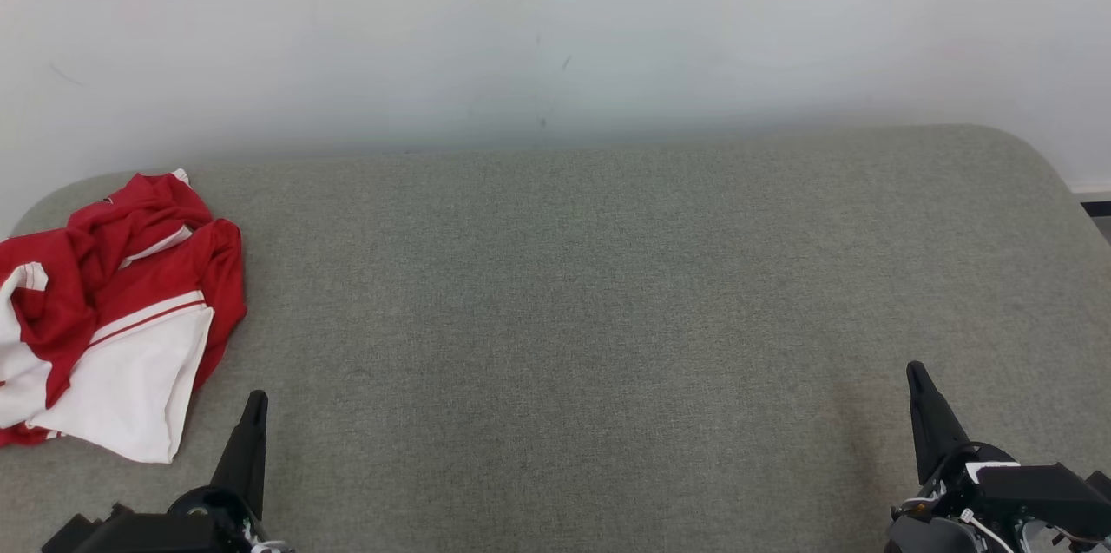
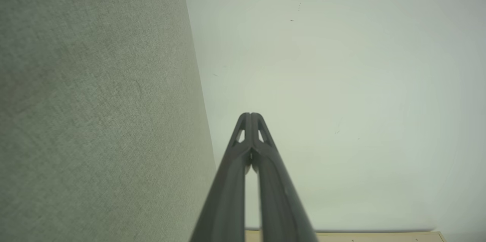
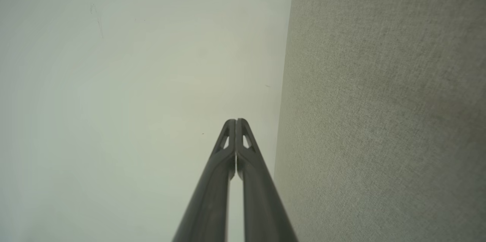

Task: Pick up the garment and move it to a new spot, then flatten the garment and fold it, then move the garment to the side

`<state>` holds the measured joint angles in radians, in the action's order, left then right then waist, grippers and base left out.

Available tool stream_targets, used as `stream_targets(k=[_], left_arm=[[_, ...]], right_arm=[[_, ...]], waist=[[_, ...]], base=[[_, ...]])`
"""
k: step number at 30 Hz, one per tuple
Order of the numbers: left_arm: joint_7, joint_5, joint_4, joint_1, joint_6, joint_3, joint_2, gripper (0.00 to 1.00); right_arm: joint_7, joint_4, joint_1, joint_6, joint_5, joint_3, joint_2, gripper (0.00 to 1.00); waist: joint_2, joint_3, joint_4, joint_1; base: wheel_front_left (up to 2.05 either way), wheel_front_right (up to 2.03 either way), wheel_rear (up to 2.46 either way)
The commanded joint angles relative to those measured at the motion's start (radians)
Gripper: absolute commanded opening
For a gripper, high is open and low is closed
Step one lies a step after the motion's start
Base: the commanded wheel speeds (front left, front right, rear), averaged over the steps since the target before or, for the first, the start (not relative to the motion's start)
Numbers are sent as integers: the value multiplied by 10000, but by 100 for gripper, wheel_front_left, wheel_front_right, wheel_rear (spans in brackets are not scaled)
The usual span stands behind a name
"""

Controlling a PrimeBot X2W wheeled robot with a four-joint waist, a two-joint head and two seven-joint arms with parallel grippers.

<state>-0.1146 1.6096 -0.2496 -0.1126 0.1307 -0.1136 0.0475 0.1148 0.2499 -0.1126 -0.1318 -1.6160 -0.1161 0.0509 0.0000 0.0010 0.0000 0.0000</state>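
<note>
A red and white garment [image 1: 113, 310] lies crumpled at the far left of the grey-green padded table [image 1: 573, 301], close to its left edge. My left gripper [image 1: 256, 401] stands at the lower left, just right of the garment's white lower hem and apart from it, shut and empty. In the left wrist view the left gripper [image 2: 250, 114] has its tips pressed together. My right gripper [image 1: 914, 369] rests at the lower right, far from the garment, shut with nothing in it; the right wrist view shows the right gripper [image 3: 235, 121] closed tip to tip.
A pale wall [image 1: 555, 23] rises directly behind the table's far edge. The table's corners are rounded. A strip of dark floor [image 1: 1095, 210] shows past the right corner. A pale wooden strip [image 2: 379, 236] lies at the bottom of the left wrist view.
</note>
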Motion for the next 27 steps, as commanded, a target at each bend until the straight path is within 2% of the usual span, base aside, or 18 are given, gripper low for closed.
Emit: stream_targets(k=[1, 15, 16, 19, 27], left_arm=[[-34, 47, -15, -51, 8, -27, 55, 0], [-34, 47, -15, -51, 8, -27, 55, 0], [4, -1, 2, 0, 0, 0, 0, 100], [39, -11, -261, 219, 0, 54, -72, 100], [452, -419, -84, 280, 0, 132, -59, 100]], right_arm=[[36, -14, -37, 22, 86, -15, -23, 0], [36, -14, -37, 22, 87, -16, -22, 0], [-2, -1, 1, 0, 2, 2, -2, 100], [-41, 292, 242, 0, 0, 37, -29, 100], [-456, 57, 314, 1, 421, 354, -21, 100]], waist=[[0, 0, 0, 0], [0, 0, 0, 0], [0, 0, 0, 0], [-1, 4, 0, 0], [-1, 17, 0, 0]], base=[[0, 0, 0], [0, 0, 0], [0, 0, 0], [0, 0, 0], [0, 0, 0]])
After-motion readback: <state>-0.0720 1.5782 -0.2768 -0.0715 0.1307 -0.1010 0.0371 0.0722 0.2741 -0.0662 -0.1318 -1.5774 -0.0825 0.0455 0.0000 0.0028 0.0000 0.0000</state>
